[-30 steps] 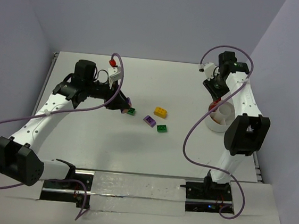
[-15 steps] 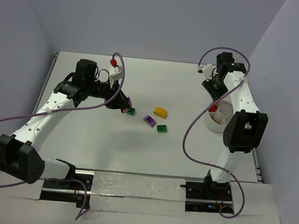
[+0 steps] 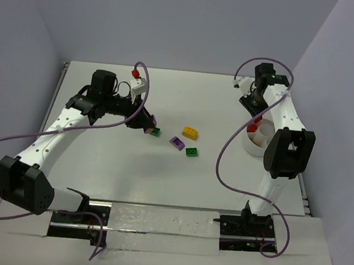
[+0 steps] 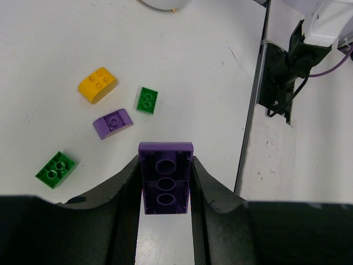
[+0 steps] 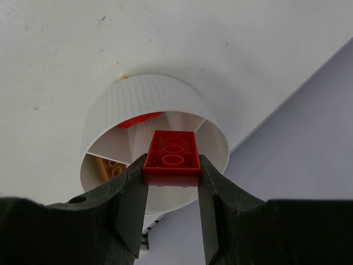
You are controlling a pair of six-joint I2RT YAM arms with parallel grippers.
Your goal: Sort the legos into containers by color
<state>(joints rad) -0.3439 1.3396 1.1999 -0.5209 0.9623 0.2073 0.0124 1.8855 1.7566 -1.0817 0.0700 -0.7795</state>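
Observation:
My left gripper (image 4: 165,185) is shut on a purple lego (image 4: 165,165), held above the table left of the loose bricks. On the table lie a yellow lego (image 4: 97,84), a small purple one (image 4: 112,122) and two green ones (image 4: 147,100) (image 4: 55,169). My right gripper (image 5: 172,168) is shut on a red lego (image 5: 172,154), just above the white divided cup (image 5: 149,96). Inside the cup, one wedge holds a red lego (image 5: 139,119) and another an orange-brown one (image 5: 113,168). In the top view the cup (image 3: 261,143) sits at the right, under the right gripper (image 3: 254,120).
Purple cables loop off both arms, with a red knob (image 3: 133,73) above the left wrist. The table's right edge and the wall lie just beyond the cup. A metal rail (image 4: 276,83) and the right arm's base show in the left wrist view.
The right arm's wrist has swung a little back and left, carrying the red lego over the cup. The left arm has barely moved and still holds its purple lego.

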